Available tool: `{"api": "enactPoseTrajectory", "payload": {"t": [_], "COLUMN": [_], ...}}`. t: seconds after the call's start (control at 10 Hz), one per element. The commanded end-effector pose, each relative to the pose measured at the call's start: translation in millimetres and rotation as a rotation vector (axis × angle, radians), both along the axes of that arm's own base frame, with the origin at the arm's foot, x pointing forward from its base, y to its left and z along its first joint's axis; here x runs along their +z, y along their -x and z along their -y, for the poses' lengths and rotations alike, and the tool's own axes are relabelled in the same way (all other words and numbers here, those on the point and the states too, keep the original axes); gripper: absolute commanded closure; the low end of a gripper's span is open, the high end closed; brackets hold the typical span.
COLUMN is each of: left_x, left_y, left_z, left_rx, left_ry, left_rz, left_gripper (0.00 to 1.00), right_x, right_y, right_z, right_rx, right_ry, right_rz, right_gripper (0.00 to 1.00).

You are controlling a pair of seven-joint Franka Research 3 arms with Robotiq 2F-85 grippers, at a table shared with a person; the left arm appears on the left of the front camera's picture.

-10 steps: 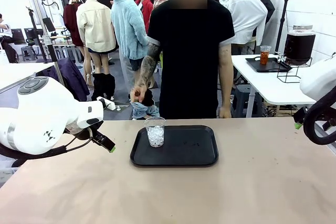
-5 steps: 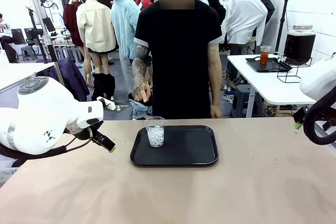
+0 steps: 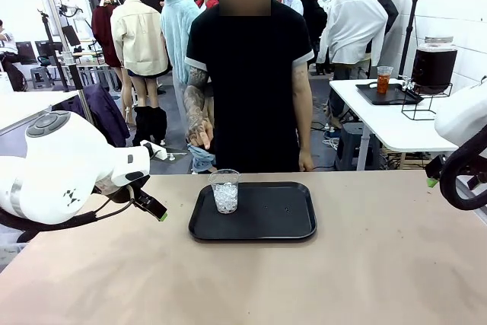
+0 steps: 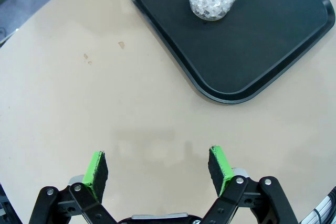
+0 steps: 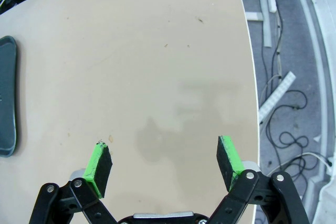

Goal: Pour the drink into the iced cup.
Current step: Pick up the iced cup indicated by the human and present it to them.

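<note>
Only the person has shifted, squaring up to our worktop. Our left end effector and right end effector hang spread, empty. Iced cup at the tray's nine o'clock; drink far off at two o'clock. We'd best carry it upright.

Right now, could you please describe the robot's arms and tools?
The left arm and right arm have white shells and black cables; the left bears a grey round cap. The left tool and right tool are black linkages with green pads.

Robotics lab: white worktables, drink dispenser on wire stand, loose floor cables.
</note>
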State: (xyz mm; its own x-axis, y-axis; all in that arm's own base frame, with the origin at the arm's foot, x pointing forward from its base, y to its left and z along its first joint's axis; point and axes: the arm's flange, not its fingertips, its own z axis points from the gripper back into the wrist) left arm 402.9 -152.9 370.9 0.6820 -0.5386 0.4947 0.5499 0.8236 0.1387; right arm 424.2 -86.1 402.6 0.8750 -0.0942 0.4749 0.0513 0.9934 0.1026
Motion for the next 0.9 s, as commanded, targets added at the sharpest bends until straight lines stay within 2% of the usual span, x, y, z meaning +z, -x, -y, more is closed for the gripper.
{"api": "enactPoseTrajectory", "payload": {"t": [0.0,0.8], "left_x": [0.4,0.0], "left_y": [0.0,0.0], "left_z": [-2.0,0.0], "left_rx": [0.003,0.0], "left_ry": [0.003,0.0], "left_rz": [0.0,0.0], "left_gripper": [0.0,0.0], "right_x": [-0.3,-0.3], "right_y": [-0.9,-0.9], "right_z": [1.3,1.3], "right_rx": [-0.002,-0.002], "right_ry": [0.01,0.01], "right_rz": [0.003,0.003], "right_gripper": [0.0,0.0]}}
